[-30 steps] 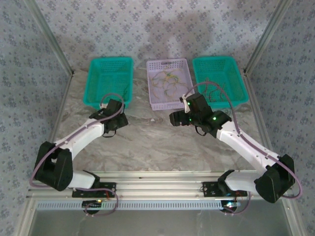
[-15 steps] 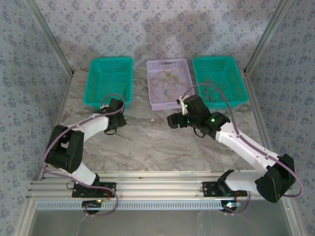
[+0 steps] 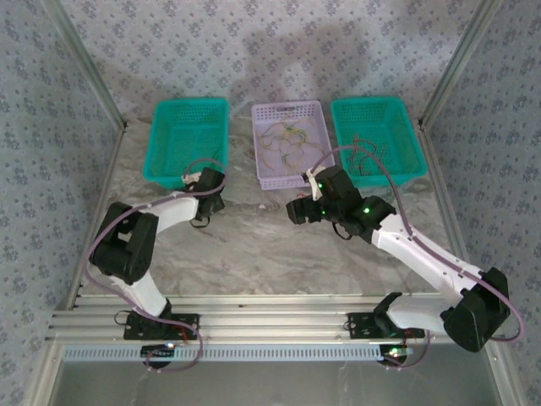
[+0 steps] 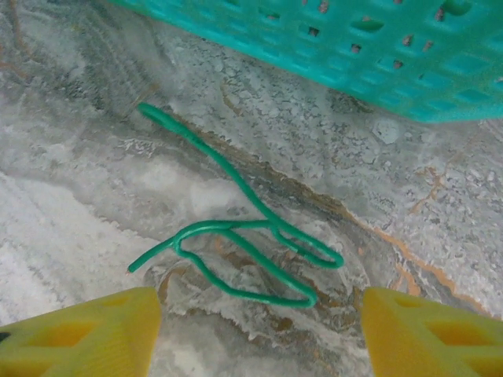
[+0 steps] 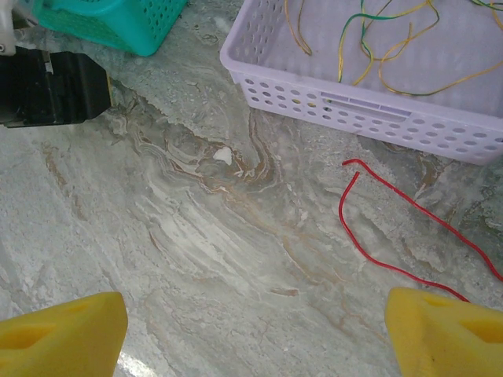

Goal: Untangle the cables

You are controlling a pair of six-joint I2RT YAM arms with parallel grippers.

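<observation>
Left claw [image 4: 255, 334]: released. In its wrist view I see both yellow fingers [image 4: 82, 330] spread wide at the bottom corners, hanging low over the desk [image 3: 254, 245].
Green wire [image 4: 220, 225]: one loose looped strand flat on the marble, in the centre of the left wrist view, in line with the gap between the fingers and touching neither.
Left teal basket [image 4: 354, 47]: its mesh wall crosses the top of that view, just beyond the green wire.
Right claw [image 5: 255, 330]: released, with nothing between its fingers; it sits centre frame in the top view.
Red wire [image 5: 341, 210]: a single strand on the desk at the right of the right wrist view, just in front of the lilac basket [image 5: 354, 106].
Tangled cables [image 3: 284, 142]: yellow, green and pale strands inside the lilac basket, upper centre.
Right teal basket [image 3: 376, 101]: I see a few dark strands in it; colours unclear.
</observation>
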